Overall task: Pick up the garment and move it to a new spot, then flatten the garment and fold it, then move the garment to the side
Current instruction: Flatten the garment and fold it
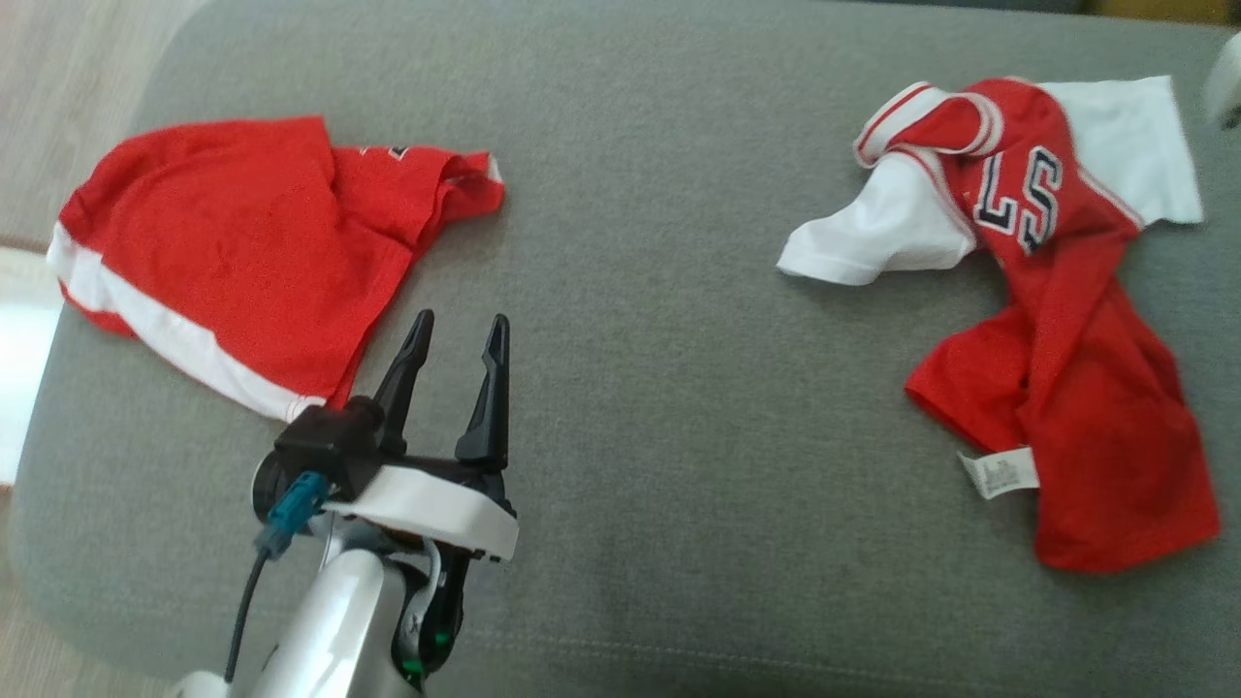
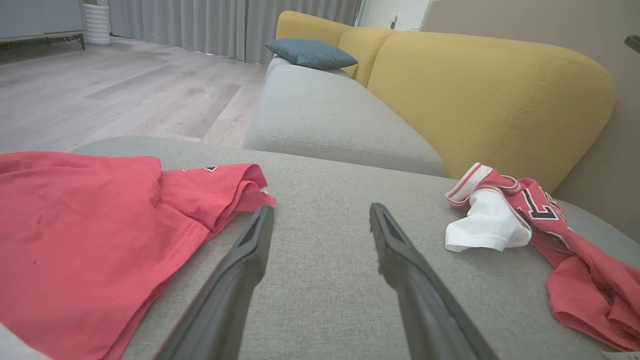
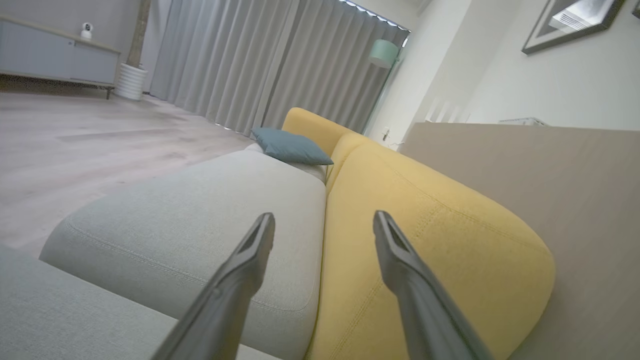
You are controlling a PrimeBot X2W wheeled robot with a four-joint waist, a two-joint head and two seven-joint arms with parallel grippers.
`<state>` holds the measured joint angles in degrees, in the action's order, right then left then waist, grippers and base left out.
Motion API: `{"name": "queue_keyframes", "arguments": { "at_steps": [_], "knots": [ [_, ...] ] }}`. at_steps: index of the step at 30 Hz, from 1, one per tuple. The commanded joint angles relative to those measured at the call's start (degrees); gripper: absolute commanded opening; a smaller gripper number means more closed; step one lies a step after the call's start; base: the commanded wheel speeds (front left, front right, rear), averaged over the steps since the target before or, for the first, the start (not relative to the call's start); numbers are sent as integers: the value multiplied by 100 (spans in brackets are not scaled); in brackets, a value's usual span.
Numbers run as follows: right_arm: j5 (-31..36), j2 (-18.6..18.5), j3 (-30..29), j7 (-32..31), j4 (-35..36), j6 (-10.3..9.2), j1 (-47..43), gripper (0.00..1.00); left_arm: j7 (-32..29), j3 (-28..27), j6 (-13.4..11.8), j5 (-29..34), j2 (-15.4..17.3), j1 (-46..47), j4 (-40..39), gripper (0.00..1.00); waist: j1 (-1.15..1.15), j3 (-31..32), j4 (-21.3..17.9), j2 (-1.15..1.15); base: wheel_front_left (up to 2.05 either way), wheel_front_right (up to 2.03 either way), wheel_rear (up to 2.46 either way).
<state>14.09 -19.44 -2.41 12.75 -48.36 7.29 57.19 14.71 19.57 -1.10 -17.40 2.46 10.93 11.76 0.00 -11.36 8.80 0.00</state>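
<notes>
A crumpled red and white jersey garment (image 1: 1047,291) with dark numerals lies on the right of the grey sofa seat (image 1: 659,291), also seen in the left wrist view (image 2: 540,225). A second red garment (image 1: 233,252) with a white hem band lies bunched at the left (image 2: 85,235). My left gripper (image 1: 461,320) stands open just right of that red garment's edge, nothing between its fingers (image 2: 321,210). My right gripper (image 3: 324,217) is open and empty, raised and pointing at the yellow backrest (image 3: 430,240).
The yellow backrest (image 2: 490,100) rises behind the seat, with a blue cushion (image 2: 310,53) on the neighbouring grey seat (image 2: 330,115). Wooden floor (image 1: 58,97) lies past the seat's left edge. A pale blurred shape (image 1: 1224,87) shows at the upper right edge.
</notes>
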Motion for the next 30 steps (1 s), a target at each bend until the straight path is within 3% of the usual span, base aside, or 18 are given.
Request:
{"name": "queue_keyframes", "arguments": {
  "at_steps": [1,6,13,17,21,30],
  "knots": [
    [-10,190,-31,119,244,20,-178,100,29,-215,-39,-14,42,88,-175,100,0,149,-107,0,0,0,0],
    [-194,716,0,213,663,20,-772,100,29,-263,-44,6,42,-11,-233,100,0,381,-246,0,0,0,0],
    [-634,1511,362,223,2253,20,-2502,100,29,-286,-77,30,42,-202,-312,100,0,661,-442,0,0,0,0],
    [-820,1638,677,224,2986,20,-3492,100,29,-286,-68,44,42,-287,-319,100,0,750,-498,0,0,0,0],
    [-1393,1653,985,224,3217,20,-4199,100,29,-301,-58,33,42,-390,-291,100,0,823,-531,0,0,0,0],
    [-1180,1655,995,224,3196,20,-4374,100,29,-200,-46,8,42,-331,-297,100,0,596,-273,0,0,0,0]
  ]
}}
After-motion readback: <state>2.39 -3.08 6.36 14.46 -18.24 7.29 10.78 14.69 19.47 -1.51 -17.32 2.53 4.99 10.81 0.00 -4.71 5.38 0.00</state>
